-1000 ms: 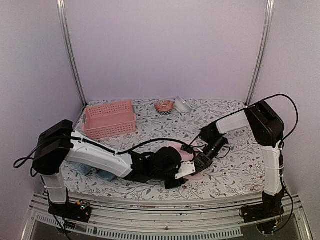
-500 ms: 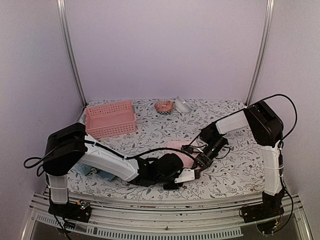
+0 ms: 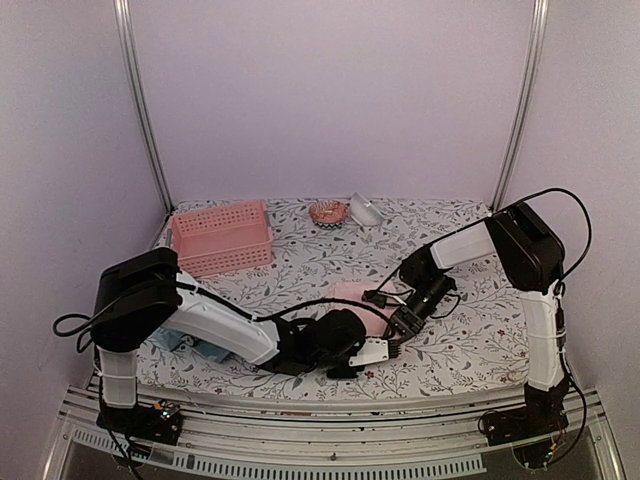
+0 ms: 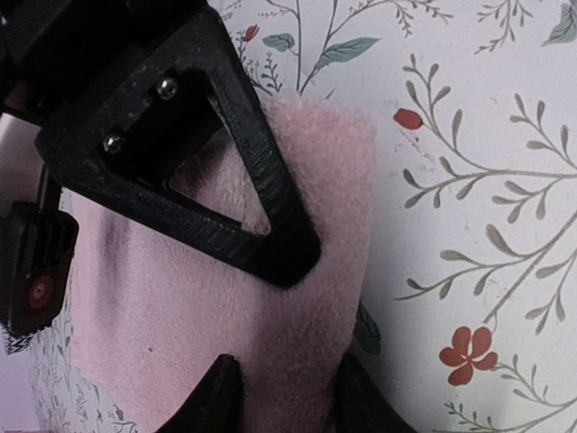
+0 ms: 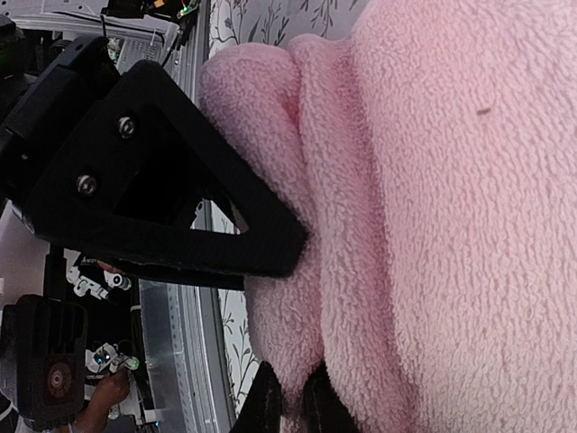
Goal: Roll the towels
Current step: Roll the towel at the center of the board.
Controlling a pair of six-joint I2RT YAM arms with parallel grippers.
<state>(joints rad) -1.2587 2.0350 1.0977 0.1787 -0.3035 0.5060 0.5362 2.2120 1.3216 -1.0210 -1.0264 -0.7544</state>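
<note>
The pink towel (image 3: pixel 352 297) lies on the flowered table near the middle front, its near edge rolled into a thick fold. My left gripper (image 3: pixel 383 347) straddles that rolled edge (image 4: pixel 297 298); it is still partly open and closing on the cloth. My right gripper (image 3: pixel 397 333) comes in from the right and pinches a thin lip of the same towel (image 5: pixel 451 225) between its nearly touching tips. Each wrist view shows the other gripper's black triangular finger (image 4: pixel 225 180) resting on the towel. Bluish towels (image 3: pixel 170 340) lie at the front left, partly under the left arm.
A pink perforated basket (image 3: pixel 220 237) stands at the back left. A small orange dish (image 3: pixel 328 212) and a white object (image 3: pixel 365 210) sit at the back centre. The table's metal front rail (image 5: pixel 176 334) runs close to the towel's rolled edge.
The left arm has sunk lower, carrying its gripper down to the towel's edge. The right gripper has barely moved.
</note>
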